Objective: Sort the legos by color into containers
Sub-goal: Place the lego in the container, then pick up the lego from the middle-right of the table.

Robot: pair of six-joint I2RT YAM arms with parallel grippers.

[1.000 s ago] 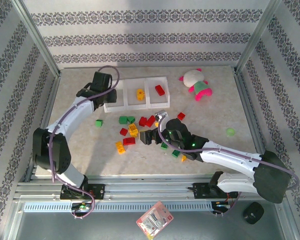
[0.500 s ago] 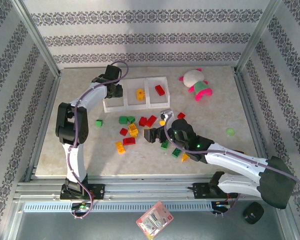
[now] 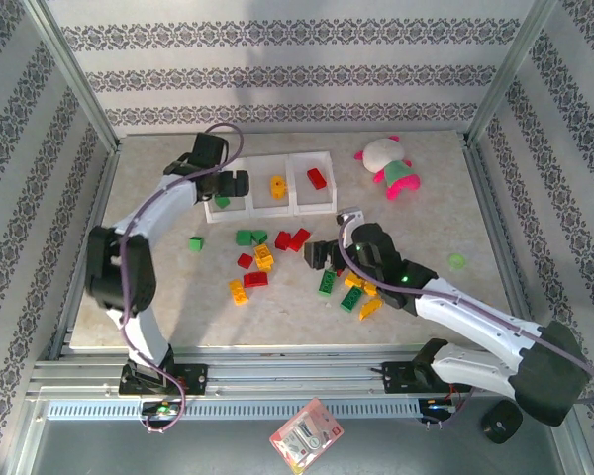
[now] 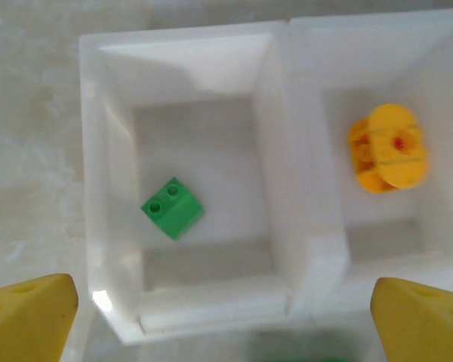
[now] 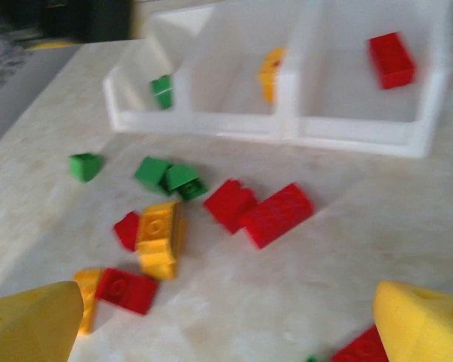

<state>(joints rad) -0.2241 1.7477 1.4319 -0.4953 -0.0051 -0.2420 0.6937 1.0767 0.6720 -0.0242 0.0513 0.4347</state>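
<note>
Left gripper: jaws spread, nothing between them, yellow plastic fingertips cut off at the frame corners. It hangs over the left compartment of the translucent white tray. That compartment holds one studded, sloped green brick. The middle compartment holds a rounded yellow piece, and the right one a red brick. Loose legos lie blurred on the mottled desk. Right gripper: spread, empty, well above them.

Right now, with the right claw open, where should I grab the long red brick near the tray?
I'd take the long red brick across its narrow width, a finger on each long flat side, coming down from above. One end sits against the squarer red brick, so close nearer the free end.
</note>
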